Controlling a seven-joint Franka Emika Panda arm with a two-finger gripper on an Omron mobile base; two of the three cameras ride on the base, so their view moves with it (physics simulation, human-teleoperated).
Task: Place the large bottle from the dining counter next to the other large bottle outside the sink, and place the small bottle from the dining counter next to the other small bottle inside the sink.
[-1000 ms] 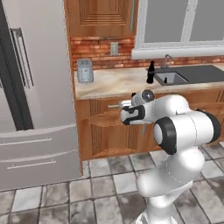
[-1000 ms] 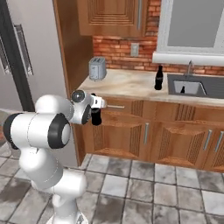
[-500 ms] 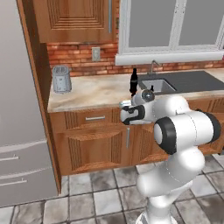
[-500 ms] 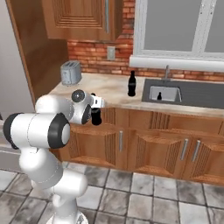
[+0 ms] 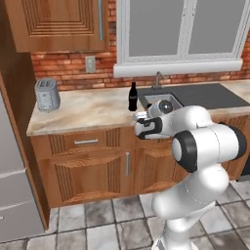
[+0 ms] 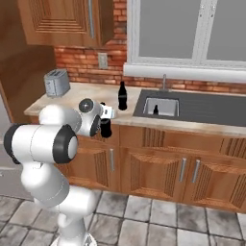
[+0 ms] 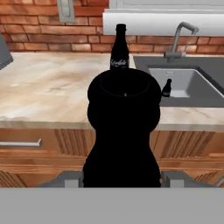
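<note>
My gripper (image 7: 122,179) is shut on the large bottle (image 7: 122,131), a glossy black one that looms big in the hand view and shows at the arm's tip (image 6: 105,128) (image 5: 148,128) in front of the cabinet counter's edge. The other large bottle (image 7: 119,52) (image 5: 132,96) (image 6: 122,96) stands upright on the counter, just left of the sink (image 6: 211,108) (image 5: 205,95). The other small bottle (image 7: 166,88) (image 6: 155,110), a tiny one, stands inside the steel basin (image 7: 192,83). The small bottle from the dining counter and the dining counter itself are out of view.
A curved chrome tap (image 7: 179,39) (image 5: 158,78) rises behind the basin. A toaster (image 5: 47,94) (image 6: 56,82) stands at the counter's left end. Wooden cabinets run below the counter, with a brick wall and a window behind it. The floor is grey tile.
The whole picture has shifted: the base has moved, the fridge has slid out at the left, and the sink now sits nearer the middle. The gripper still holds the black bottle.
</note>
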